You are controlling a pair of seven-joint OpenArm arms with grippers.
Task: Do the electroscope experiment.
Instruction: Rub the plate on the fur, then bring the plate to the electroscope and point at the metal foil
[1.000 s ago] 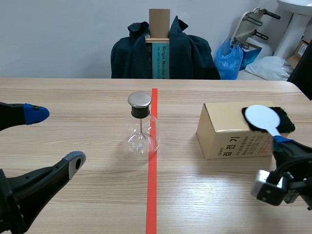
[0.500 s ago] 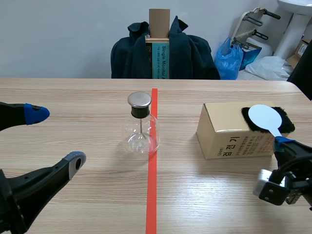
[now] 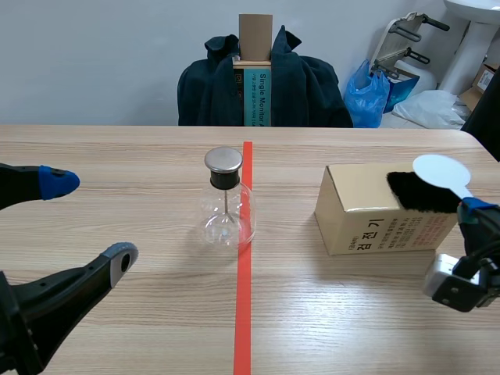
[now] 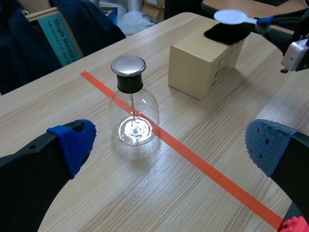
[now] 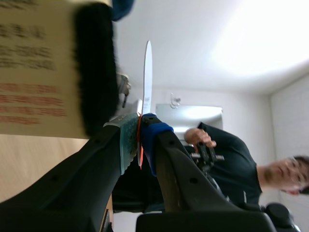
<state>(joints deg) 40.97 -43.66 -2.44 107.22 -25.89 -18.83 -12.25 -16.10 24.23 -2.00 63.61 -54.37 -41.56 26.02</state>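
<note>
The electroscope (image 3: 226, 197) is a clear glass flask with a metal cap, standing on the red tape line (image 3: 244, 266) mid-table; it lies ahead of my open left gripper (image 4: 169, 145) as electroscope (image 4: 132, 104). A white round paddle (image 3: 442, 171) is held by its handle in my right gripper (image 3: 478, 215), lifted just off a black fur pad (image 3: 422, 193) on top of a cardboard box (image 3: 375, 207). The paddle (image 5: 147, 77) shows edge-on between the right fingers (image 5: 128, 137), beside the black fur pad (image 5: 95, 67).
The cardboard box (image 4: 205, 55) stands right of the tape line. A chair draped with a dark jacket (image 3: 262, 82) sits behind the table's far edge. A person (image 5: 231, 159) shows behind the right gripper. Bare wood lies left of the flask.
My right gripper has carried the white paddle to the right and up, off the black fur pad's top. The left arm and the flask have not moved.
</note>
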